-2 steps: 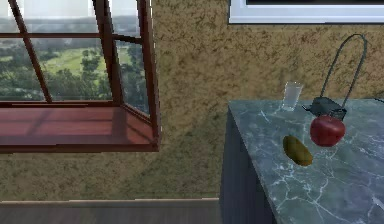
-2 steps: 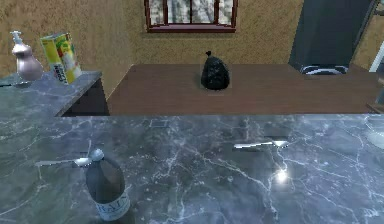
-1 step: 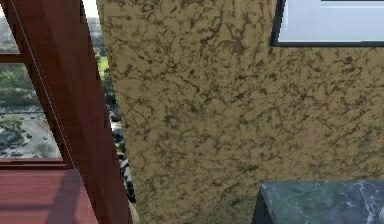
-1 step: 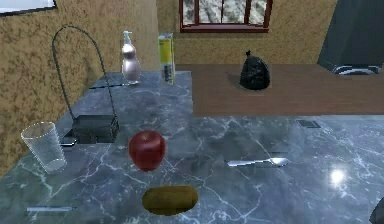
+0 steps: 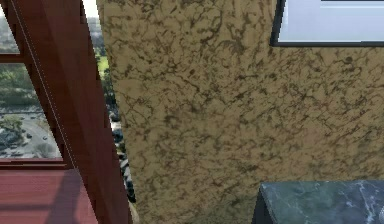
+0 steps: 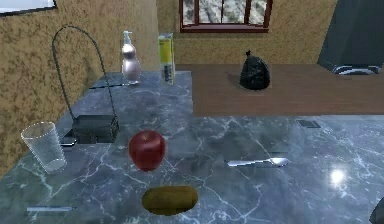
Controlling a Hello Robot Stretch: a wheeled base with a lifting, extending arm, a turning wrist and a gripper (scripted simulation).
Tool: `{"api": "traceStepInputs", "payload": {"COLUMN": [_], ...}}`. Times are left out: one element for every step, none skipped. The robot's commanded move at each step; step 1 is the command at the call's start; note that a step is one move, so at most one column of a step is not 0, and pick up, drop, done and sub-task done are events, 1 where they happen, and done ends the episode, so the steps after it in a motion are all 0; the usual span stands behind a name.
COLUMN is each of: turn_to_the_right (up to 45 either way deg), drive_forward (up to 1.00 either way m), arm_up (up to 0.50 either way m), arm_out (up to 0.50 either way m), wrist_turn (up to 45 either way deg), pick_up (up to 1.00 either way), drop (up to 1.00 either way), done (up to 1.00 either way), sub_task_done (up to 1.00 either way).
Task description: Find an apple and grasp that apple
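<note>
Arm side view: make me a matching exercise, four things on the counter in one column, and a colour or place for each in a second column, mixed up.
Things:
1 apple
2 cup
3 utensil
4 black object

Descriptions:
A clear, near the view's left edge
B standing on the brown wooden top
C red, middle of the marble counter
D silvery, lying to the right of the apple

Pairs: 1-C, 2-A, 3-D, 4-B
</note>
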Motion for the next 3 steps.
{"api": "traceStepInputs", "payload": {"turn_to_the_right": [0.0, 0.0, 0.0], "drive_forward": [0.00, 0.00, 0.00], "arm_up": [0.38, 0.00, 0.00], "arm_out": [0.00, 0.18, 0.00], "wrist_turn": [0.0, 0.0, 45.0], "pick_up": [0.00, 0.00, 0.00], "drop": [0.00, 0.00, 0.00], "done": [0.00, 0.00, 0.00], "sub_task_done": [0.00, 0.00, 0.00]}}
